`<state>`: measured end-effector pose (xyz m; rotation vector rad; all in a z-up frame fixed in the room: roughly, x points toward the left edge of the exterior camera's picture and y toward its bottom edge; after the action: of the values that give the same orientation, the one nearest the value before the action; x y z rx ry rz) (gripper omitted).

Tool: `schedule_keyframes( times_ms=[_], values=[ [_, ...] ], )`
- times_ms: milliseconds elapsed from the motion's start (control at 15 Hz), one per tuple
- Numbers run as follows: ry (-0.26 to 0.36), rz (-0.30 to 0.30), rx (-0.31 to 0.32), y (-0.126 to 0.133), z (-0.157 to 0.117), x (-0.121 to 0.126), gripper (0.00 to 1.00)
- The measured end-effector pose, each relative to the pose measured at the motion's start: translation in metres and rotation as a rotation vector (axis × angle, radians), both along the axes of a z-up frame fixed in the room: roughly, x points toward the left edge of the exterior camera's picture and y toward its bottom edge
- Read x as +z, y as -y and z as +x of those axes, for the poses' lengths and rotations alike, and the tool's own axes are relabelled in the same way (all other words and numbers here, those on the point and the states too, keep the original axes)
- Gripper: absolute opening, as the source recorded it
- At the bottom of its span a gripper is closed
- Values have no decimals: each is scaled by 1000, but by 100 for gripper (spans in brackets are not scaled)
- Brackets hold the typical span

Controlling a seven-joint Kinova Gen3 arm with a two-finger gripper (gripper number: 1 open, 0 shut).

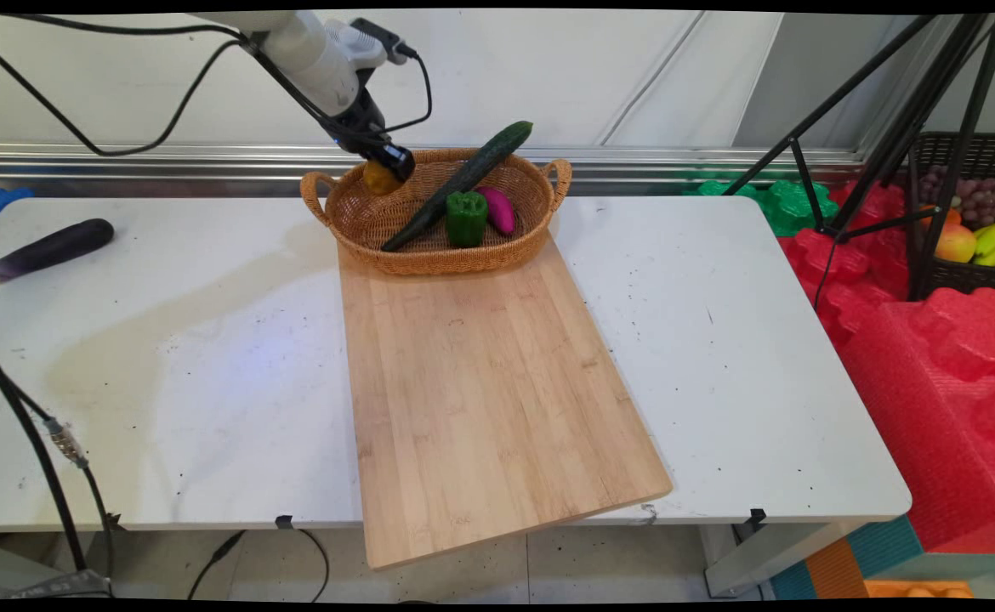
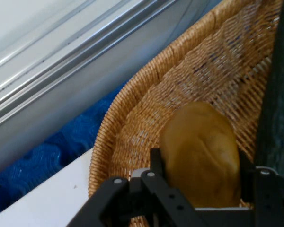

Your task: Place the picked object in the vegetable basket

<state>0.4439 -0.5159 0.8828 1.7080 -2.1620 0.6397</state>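
A: We've got the black two-finger gripper [image 1: 385, 172] over the left end of the oval woven wicker basket [image 1: 429, 255], just inside the rim.

B: Yep. In the hand view its fingers [image 2: 156, 163] sit on either side of a rounded yellow-brown lump, prob. a potato [image 2: 199, 142], pinching it between them.

A: Is the lump lifted or resting?

B: We can't quite tell. It looks level w/ the rim, weave right behind it.

A: What else is in the basket?

B: A long dark green cucumber [image 1: 463, 183] leans diagonally, its tip poking over the far rim. Beside it stand a blocky green bell pepper [image 1: 466, 218] and a small magenta aubergine-shaped piece [image 1: 497, 210], both approx. mid-basket.

A: The basket sits on the far end of the pale wooden cutting board [image 1: 480, 382].

B: And a dark purple aubergine [image 1: 47, 249] lies well apart, at the left edge of the white table [image 1: 719, 340].
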Motion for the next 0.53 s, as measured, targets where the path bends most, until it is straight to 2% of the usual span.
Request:
schedule_keyframes(
  times_ms=[267, 533],
  values=[
    [-2, 29, 8, 14, 7, -23, 0],
    [-5, 39, 4, 20, 9, -34, 0]
  ],
)
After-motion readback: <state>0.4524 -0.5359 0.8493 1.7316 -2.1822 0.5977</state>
